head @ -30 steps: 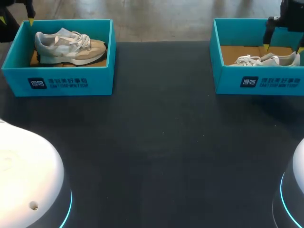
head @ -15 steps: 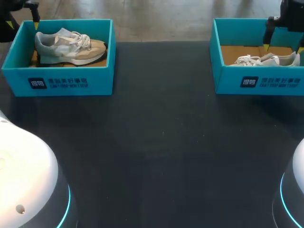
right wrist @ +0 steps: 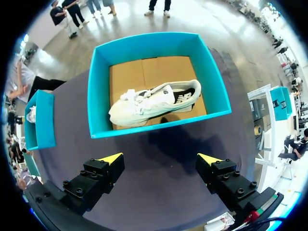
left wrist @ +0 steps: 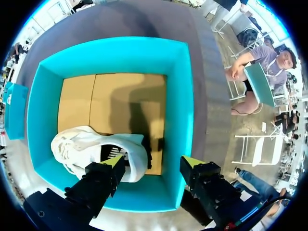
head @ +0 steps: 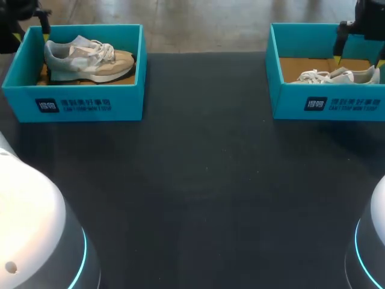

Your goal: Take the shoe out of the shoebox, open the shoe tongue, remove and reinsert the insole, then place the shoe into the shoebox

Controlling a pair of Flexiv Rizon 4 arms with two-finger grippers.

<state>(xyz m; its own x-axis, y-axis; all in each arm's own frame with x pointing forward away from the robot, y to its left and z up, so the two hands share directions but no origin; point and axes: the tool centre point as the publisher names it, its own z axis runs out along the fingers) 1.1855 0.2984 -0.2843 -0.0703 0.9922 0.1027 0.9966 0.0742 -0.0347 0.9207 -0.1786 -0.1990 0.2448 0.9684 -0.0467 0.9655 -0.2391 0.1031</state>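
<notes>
At the far left corner of the table [head: 198, 180]: left shoebox [head: 72, 102], with the grey and tan shoe [head: 87, 57] standing on its sole inside. Hanging wide open over the heel end, holding nothing: left gripper [left wrist: 153, 162]. At the far right corner: right shoebox [head: 328, 102] with the white shoe [head: 337, 76], and right gripper [right wrist: 161, 158] open and empty just before it. Probably light, soft on top, firm at the sole. Best to pinch the heel rim, not the floppy laces.

Left end effector [left wrist: 153, 162] and right end effector [right wrist: 160, 158] — both spread wide, pointing down.
</notes>
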